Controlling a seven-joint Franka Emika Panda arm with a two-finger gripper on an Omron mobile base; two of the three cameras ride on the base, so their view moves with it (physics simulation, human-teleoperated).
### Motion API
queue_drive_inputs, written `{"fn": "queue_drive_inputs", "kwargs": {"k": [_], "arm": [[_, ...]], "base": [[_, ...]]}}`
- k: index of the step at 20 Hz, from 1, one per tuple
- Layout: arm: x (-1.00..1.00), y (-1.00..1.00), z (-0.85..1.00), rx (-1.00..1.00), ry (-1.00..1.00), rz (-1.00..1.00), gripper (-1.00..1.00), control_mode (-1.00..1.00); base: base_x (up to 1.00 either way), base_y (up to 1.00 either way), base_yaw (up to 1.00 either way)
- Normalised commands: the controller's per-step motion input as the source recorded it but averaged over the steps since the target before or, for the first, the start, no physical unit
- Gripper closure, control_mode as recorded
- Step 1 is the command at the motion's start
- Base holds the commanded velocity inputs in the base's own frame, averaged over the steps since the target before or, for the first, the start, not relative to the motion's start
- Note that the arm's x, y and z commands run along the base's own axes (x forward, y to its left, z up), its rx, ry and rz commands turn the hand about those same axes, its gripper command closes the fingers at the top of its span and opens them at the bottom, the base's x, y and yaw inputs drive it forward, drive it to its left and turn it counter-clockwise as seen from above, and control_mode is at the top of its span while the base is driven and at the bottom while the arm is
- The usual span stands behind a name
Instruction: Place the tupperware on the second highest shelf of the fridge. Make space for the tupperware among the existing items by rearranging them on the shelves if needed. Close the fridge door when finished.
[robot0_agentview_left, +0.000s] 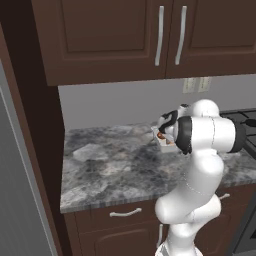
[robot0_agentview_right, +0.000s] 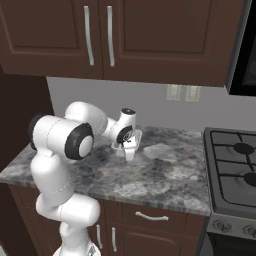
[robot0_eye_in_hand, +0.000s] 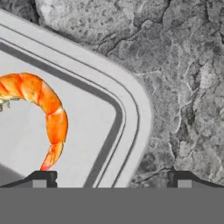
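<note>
My gripper (robot0_eye_in_hand: 109, 177) hangs with fingers apart straddling the tub's (robot0_eye_in_hand: 87, 109) near corner rim, the tub lying left on the counter (robot0_eye_in_hand: 183, 87).

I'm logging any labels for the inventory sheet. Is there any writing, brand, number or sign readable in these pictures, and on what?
None can be read.
The tupperware with the shrimp inside bears no label or print.
The cabinet doors, the wall outlets and the stove show no text; the stove knobs are too small to tell any marking.
</note>
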Motion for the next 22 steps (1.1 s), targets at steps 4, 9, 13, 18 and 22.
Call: {"fn": "queue_drive_inputs", "kwargs": {"k": [4, 9, 13, 18, 22], "arm": [[0.23, 0.0, -0.41, 0.0, 0.0, 0.0, -1.0, -1.0], [0.04, 0.02, -0.27, 0.0, -0.01, -0.01, 1.0, -1.0], [0.0, 0.01, 0.0, 0.0, 0.0, 0.0, 1.0, -1.0], [-0.33, 0.09, 0.05, 0.0, -0.01, -0.01, 1.0, -1.0], [-0.97, 0.15, 0.31, -0.01, -0.11, 0.0, 1.0, -1.0]], "base": [[0.0, 0.0, 0.0], [0.0, 0.0, 0.0], [0.0, 0.0, 0.0], [0.0, 0.0, 0.0], [0.0, 0.0, 0.0]]}}
